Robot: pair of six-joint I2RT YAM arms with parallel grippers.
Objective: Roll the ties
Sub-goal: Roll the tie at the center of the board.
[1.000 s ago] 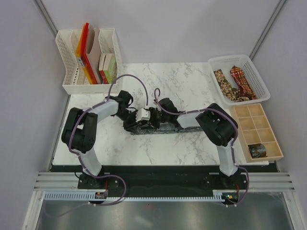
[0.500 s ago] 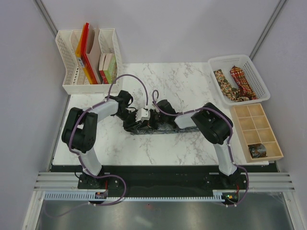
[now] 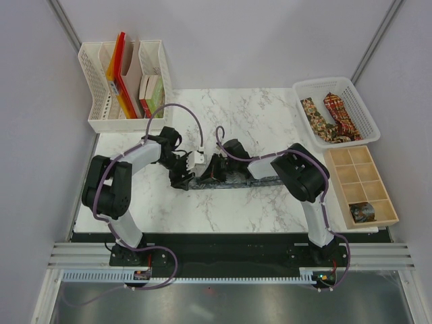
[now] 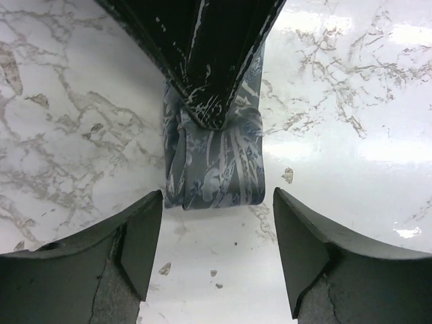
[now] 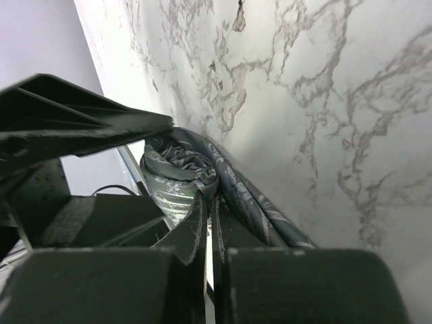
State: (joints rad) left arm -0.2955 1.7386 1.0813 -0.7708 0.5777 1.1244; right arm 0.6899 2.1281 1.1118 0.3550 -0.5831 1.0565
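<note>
The dark grey-green tie (image 3: 260, 182) lies flat across the middle of the marble table, its left end wound into a small roll (image 4: 214, 162). My right gripper (image 3: 206, 173) is shut on that roll, the fingertips (image 5: 202, 226) pinching the fabric (image 5: 177, 169). Its black fingers (image 4: 209, 61) show in the left wrist view, pressing on the roll from above. My left gripper (image 3: 181, 177) is open and empty just left of the roll, its fingers (image 4: 143, 239) spread either side of the roll's end without touching it. The brown-gold tie (image 3: 312, 115) and the red tie (image 3: 341, 116) lie in the white basket (image 3: 351, 86).
A wooden compartment box (image 3: 351, 156) stands at the right edge with one rolled dark tie (image 3: 362, 212) in a near compartment. A white file rack (image 3: 101, 121) with coloured books and folders stands at the back left.
My left gripper has drawn back a little to the left, off the roll. The right gripper has moved down and has just closed on the rolled end.
</note>
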